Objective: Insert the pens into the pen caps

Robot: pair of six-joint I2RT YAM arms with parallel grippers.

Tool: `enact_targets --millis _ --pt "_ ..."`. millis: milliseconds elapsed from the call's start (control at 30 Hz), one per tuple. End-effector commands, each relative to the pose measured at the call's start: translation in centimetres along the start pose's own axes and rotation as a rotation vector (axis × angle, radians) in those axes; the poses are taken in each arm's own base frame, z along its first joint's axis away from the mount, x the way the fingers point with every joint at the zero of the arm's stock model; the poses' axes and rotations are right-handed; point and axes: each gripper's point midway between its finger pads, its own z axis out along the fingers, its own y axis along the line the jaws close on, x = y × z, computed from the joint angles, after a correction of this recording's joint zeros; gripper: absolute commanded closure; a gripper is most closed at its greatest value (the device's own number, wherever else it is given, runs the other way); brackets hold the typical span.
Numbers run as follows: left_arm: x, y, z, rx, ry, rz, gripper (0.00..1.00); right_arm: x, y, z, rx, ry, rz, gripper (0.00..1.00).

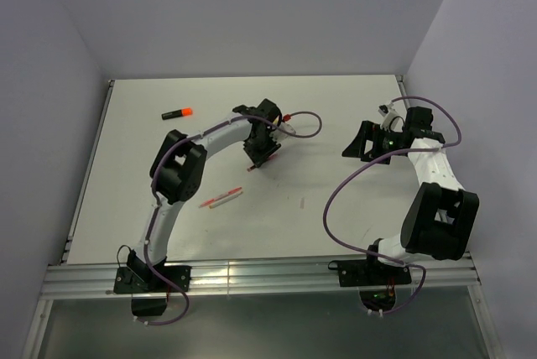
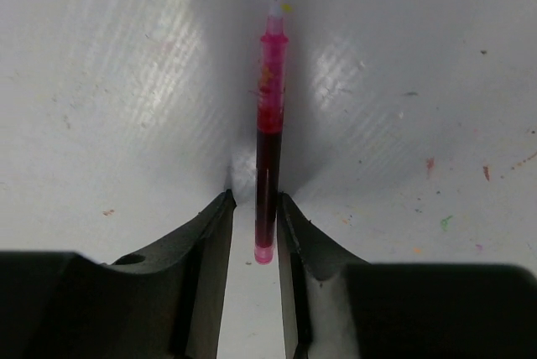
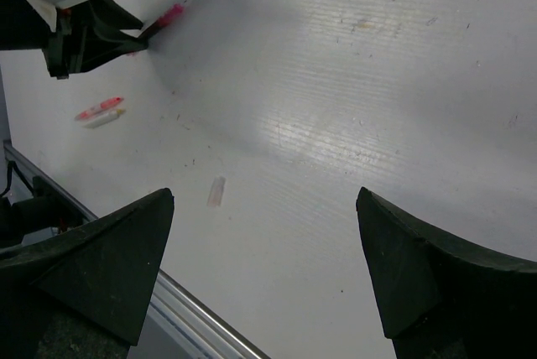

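Far to the left of the left gripper [image 2: 256, 200] and beyond it, the stubby black marker [image 1: 176, 113] lies on the table [image 1: 361, 216], its orange end showing. Also left of that gripper, but nearer the arm bases, the red and white stick pens [image 1: 221, 199] lie side by side. The left gripper has the thin dark-red pen [image 2: 268, 124] between jaws that stand slightly apart. The barrel rests against one jaw and a sliver of table shows beside the other, so the pen is cradled rather than clamped, its fine tip bare and pointing away from the wrist. To the right of the left gripper and nearer the bases, a short pale cap [image 3: 216, 191] lies alone. Well to the right again, the right gripper [image 3: 264, 200] hangs with jaws spread wide, holding nothing. No pen wears a cap, so the work looks to be at its first pairing. Next, the left jaws would likely need to pinch the barrel firmly while the right arm drops onto the tiny cap, narrows on it and lines it up with the tip.
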Motion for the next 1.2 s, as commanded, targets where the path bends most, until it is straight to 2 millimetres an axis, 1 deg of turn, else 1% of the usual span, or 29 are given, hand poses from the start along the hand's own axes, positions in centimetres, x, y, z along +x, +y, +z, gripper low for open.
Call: enact_targets --millis 0,100,200,300,400,433,467,500,533,567,600,633,667,700,767,800,867,900,967,1000,1033,1067,1100,1133,1167 --pt "1.2 0.5 2.2 0.006 0.104 0.001 0.66 -2.0 0.5 -0.7 -0.005 -0.046 -0.037 0.03" --pt "1.0 0.2 3.1 0.011 0.114 0.018 0.67 -2.0 0.5 -0.8 -0.002 -0.049 -0.037 0.03" --pt "1.8 -0.3 4.0 0.020 0.141 0.039 0.66 -2.1 0.6 -0.9 -0.003 -0.052 -0.040 0.03" --pt "2.0 -0.8 4.6 0.028 0.148 0.058 0.66 -2.3 0.7 -0.9 -0.006 -0.053 -0.038 0.03" --pt "1.8 -1.5 5.0 0.052 0.144 0.054 0.74 -2.6 0.8 -0.9 -0.016 -0.058 -0.035 0.03" --pt "1.8 -1.6 4.9 0.058 0.140 0.052 0.82 -2.7 1.0 -0.9 -0.022 -0.059 -0.038 0.04" --pt "1.6 -1.7 5.0 0.063 0.131 0.051 0.86 -3.0 1.2 -1.0 -0.024 -0.071 -0.047 0.04" --pt "1.4 -1.8 4.6 0.064 0.118 0.046 0.90 -3.3 1.4 -1.1 -0.028 -0.080 -0.054 0.04" --pt "1.2 -1.8 4.3 0.061 0.105 0.041 0.98 -3.6 1.6 -1.2 -0.031 -0.094 -0.064 0.04" --pt "0.8 -1.9 4.0 0.070 0.086 0.036 1.00 -4.2 2.0 -1.4 -0.033 -0.119 -0.082 0.04" --pt "0.1 -1.8 2.9 0.068 0.054 0.018 1.00 -4.5 2.4 -1.5 -0.038 -0.132 -0.096 0.04" --pt "-0.6 -1.8 2.2 0.079 0.030 0.007 1.00 -4.9 2.7 -1.6 -0.041 -0.146 -0.106 0.05" --pt "-1.5 -2.2 1.3 0.125 -0.010 -0.007 1.00 -5.5 3.0 -1.6 -0.048 -0.165 -0.116 0.05" --pt "-3.3 -1.3 -1.0 0.122 -0.088 -0.044 1.00 -5.9 3.3 -1.8 -0.050 -0.180 -0.128 0.05" --pt "-5.8 -0.7 -4.1 0.155 -0.206 -0.083 1.00 -7.0 4.2 -2.0 -0.073 -0.207 -0.154 0.05" --pt "-7.9 0.0 -7.6 0.186 -0.330 -0.115 1.00 -7.4 4.5 -2.0 -0.082 -0.218 -0.171 0.05" --pt "-9.4 0.3 -11.1 0.232 -0.455 -0.129 1.00 -8.6 5.8 -2.2 -0.115 -0.245 -0.165 0.05" --pt "-10.5 1.3 -14.1 0.224 -0.575 -0.175 1.00 -8.8 6.6 -2.2 -0.142 -0.248 -0.173 0.05" --pt "-11.2 1.6 -16.9 0.226 -0.680 -0.187 1.00 -9.4 8.2 -1.9 -0.178 -0.262 -0.205 0.05" --pt "-10.7 1.4 -18.3 0.241 -0.717 -0.265 1.00 -9.5 8.9 -1.9 -0.198 -0.264 -0.217 0.05" --pt "-12.2 1.8 -20.0 0.228 -0.818 -0.260 1.00 -9.6 9.6 -1.7 -0.213 -0.265 -0.233 0.05" --pt "-11.7 1.4 -19.8 0.259 -0.828 -0.331 1.00 -9.5 10.8 -1.3 -0.242 -0.260 -0.259 0.05" --pt "-12.1 1.1 -21.6 0.273 -0.883 -0.336 1.00 -9.4 11.6 -1.1 -0.261 -0.255 -0.273 0.05" --pt "-13.1 0.7 -23.0 0.316 -0.953 -0.317 1.00 -9.4 12.7 -1.1 -0.298 -0.251 -0.295 0.05" --pt "-13.2 0.4 -23.2 0.344 -0.963 -0.334 1.00 -9.0 14.2 -0.5 -0.339 -0.233 -0.314 0.05"
